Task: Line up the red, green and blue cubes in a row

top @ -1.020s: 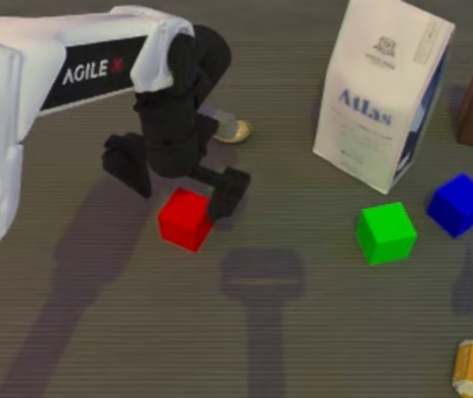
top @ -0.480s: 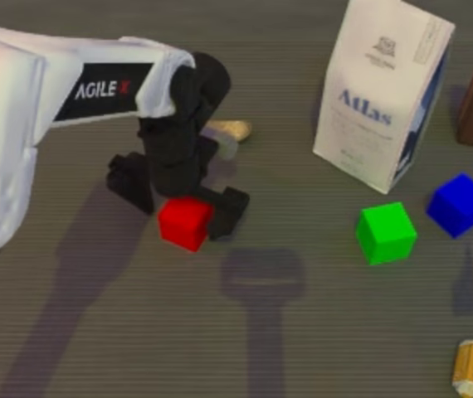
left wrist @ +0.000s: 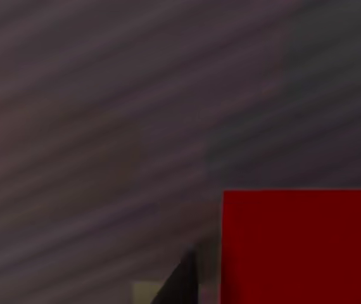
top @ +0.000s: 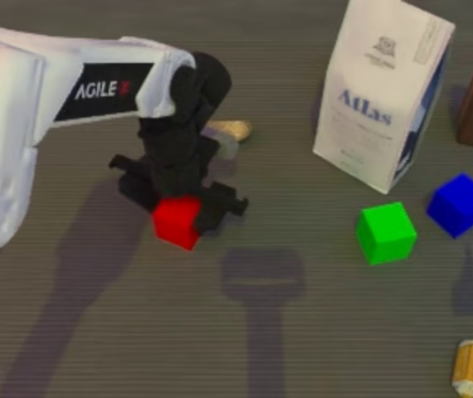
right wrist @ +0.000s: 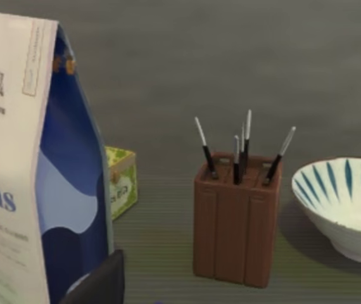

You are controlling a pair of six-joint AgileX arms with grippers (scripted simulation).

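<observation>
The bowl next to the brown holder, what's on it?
Blue leaf-like stripes on the white bowl, best in the right wrist view.

The grey table (top: 137, 348) carries red cube (top: 176, 222), green cube (top: 386, 232), blue cube (top: 459, 204) and Atlas bag (top: 382, 99).

Red cube (top: 176, 222), green cube (top: 386, 232), blue cube (top: 460, 204); white-and-blue bag (top: 382, 91).

My left arm reaches in from the table's left, its gripper (top: 180, 207) lowered, fingers closed in.
</observation>
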